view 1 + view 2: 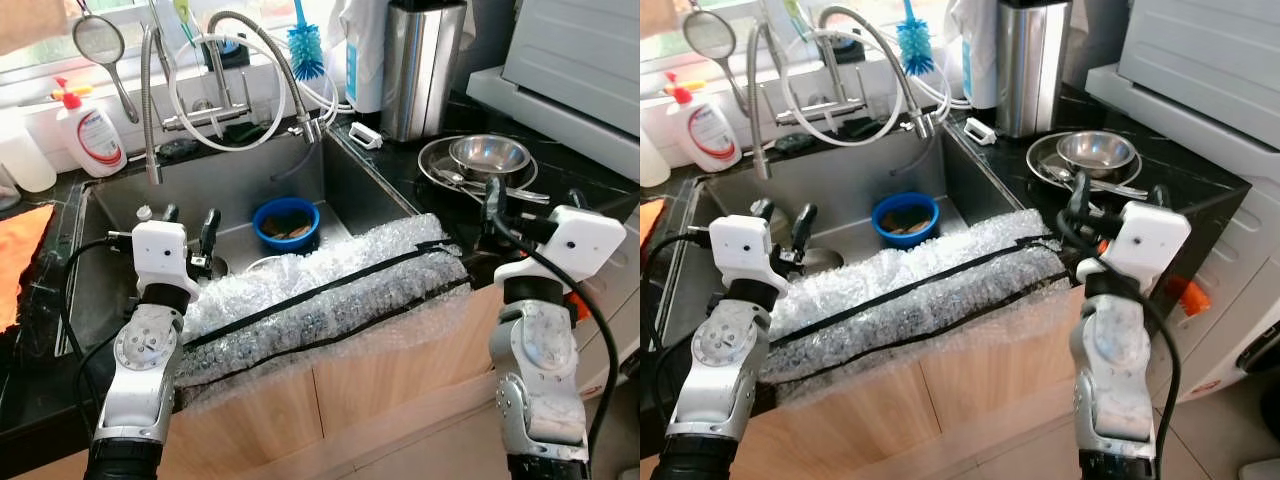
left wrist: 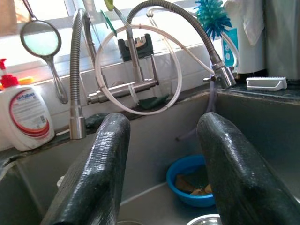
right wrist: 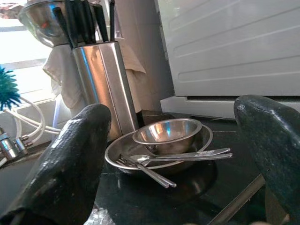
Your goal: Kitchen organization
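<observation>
**Sink and counter, contents by size**

Steel sink (image 1: 120,200): a deep basin set in the black counter (image 1: 590,175), its front edge draped with a sheet of bubble wrap (image 1: 320,290) that hangs over the cabinet face.
Knife block (image 1: 420,65): steel, upright at the counter's back, just behind the dishes.
Steel plate (image 1: 440,165): on the counter right of the sink; carries a small steel bowl (image 1: 488,153), a fork (image 3: 147,171) and a spoon (image 3: 183,156).
Blue bowl (image 1: 285,222): in the basin, food scraps inside, a steel dish right in front of it.
Left gripper (image 1: 190,235): above the basin's left part, fingers wide apart, holding nothing.
Right gripper (image 3: 183,140): near the plate, fingers spread wide, nothing between them.
</observation>
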You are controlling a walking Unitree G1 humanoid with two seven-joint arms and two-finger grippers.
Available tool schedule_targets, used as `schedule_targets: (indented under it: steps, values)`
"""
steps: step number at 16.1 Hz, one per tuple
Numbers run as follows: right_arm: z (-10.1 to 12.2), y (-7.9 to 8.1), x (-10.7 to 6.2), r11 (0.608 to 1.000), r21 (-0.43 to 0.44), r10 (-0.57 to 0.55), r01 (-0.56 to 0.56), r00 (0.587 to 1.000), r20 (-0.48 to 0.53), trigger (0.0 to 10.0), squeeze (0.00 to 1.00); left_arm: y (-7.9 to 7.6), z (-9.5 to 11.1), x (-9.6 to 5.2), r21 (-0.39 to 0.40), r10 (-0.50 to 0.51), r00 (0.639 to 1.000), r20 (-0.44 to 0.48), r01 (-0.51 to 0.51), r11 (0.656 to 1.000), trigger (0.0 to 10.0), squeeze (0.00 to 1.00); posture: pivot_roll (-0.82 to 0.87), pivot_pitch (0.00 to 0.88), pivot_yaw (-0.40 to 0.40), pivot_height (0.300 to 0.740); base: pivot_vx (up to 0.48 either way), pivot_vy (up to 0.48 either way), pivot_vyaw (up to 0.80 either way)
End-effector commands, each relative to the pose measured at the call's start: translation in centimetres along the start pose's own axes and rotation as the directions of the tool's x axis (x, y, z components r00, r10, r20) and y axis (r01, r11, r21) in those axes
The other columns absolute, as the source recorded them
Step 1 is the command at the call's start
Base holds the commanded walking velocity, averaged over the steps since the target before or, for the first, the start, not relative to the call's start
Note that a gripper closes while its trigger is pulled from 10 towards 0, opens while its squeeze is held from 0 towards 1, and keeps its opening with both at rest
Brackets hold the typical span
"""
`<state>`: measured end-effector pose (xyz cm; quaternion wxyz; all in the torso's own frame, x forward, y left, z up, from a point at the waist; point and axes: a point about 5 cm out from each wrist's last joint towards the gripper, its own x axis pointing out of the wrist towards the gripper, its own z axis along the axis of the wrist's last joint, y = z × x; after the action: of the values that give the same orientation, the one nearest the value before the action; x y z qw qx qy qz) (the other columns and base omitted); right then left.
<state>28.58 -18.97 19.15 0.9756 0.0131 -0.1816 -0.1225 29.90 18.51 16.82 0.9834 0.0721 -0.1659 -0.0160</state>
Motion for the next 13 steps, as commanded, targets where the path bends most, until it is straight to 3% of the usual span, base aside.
schedule_targets:
  steps: [1,5,7,8,9,13]
  values:
    - [-0.4,-0.1,0.6,1.0,0.02,-0.002,0.003,0.999,-0.035,10.0,1.0,0.1,0.3,0.2,0.005,-0.005,1.0,0.015,0.005,1.0,10.0,0.0,-0.16,0.0,0.099,0.74,0.0,0.0,0.0]
    - [-1.4,-0.6,2.0,1.0,-0.004,0.02,-0.02,0.995,-0.103,10.0,1.0,-0.1,0.3,0.4,0.005,-0.009,1.0,0.021,0.008,1.0,10.0,0.0,-0.16,0.0,0.102,0.74,0.0,0.0,0.0]
    - [-1.1,-0.2,2.6,1.0,0.004,0.029,-0.029,0.996,-0.088,10.0,0.97,-0.1,0.4,0.5,0.003,-0.011,1.0,0.021,0.011,1.0,10.0,0.0,-0.15,0.0,0.105,0.74,0.0,0.0,0.0]
    - [-1.0,0.0,2.9,0.999,0.009,0.031,-0.031,0.996,-0.087,10.0,0.64,-0.2,0.4,0.5,0.004,-0.011,1.0,0.021,0.011,1.0,10.0,0.0,-0.15,0.0,0.104,0.74,0.0,0.0,0.0]
    - [-1.0,0.1,3.2,1.0,0.004,0.028,-0.027,0.995,-0.092,10.0,0.0,-0.2,0.4,0.4,0.004,-0.01,1.0,0.02,0.01,1.0,10.0,0.0,-0.15,0.0,0.1,0.74,0.0,0.0,0.0]
    - [-2.0,0.6,3.5,0.998,-0.005,0.057,-0.058,0.985,-0.16,10.0,0.0,-0.2,0.3,0.3,0.009,-0.002,1.0,0.017,0.002,1.0,10.0,0.0,-0.14,0.0,0.093,0.74,0.0,0.0,0.0]
